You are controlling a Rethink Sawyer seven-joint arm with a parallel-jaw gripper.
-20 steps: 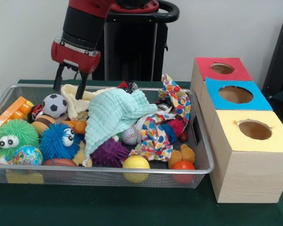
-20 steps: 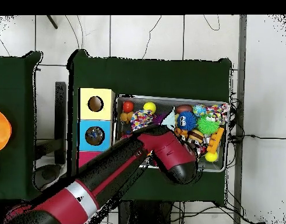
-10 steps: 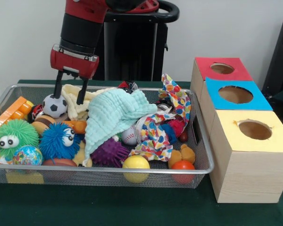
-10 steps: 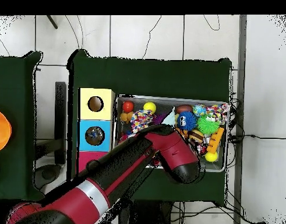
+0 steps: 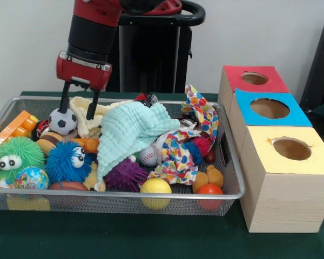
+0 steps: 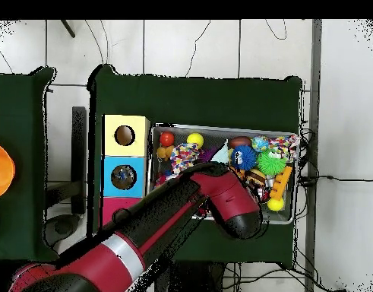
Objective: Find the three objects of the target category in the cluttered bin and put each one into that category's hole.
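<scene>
The bin (image 5: pixel 227 156), a wire mesh tray heaped with toys and cloths, sits on the green worktop (image 5: pixel 124 237), with three boxes just beside it at its 3 o'clock in the front view. Nearest along its front rim lie a yellow ball (image 5: pixel 155 187) and a red ball (image 5: pixel 209 190); toward 9 o'clock from them sit a blue fuzzy toy (image 5: pixel 68 160), a green fuzzy toy (image 5: pixel 16 154) and a globe ball (image 5: pixel 31 178). A purple spiky ball (image 5: pixel 126 174) lies under the edge of a mint cloth (image 5: pixel 130 128) that covers the middle, and a spotted cloth (image 5: pixel 197 121) rises at its 3 o'clock. Of the boxes, the yellow box (image 5: pixel 289 178) is nearest, then the blue box (image 5: pixel 270 110), then the red box (image 5: pixel 252 80), each with a round hole on top. At the far rim, toward 10 o'clock, the pincer (image 5: pixel 80 106) hangs open and empty over a cream cloth (image 5: pixel 89 116), one finger close by a soccer ball (image 5: pixel 62 121).
</scene>
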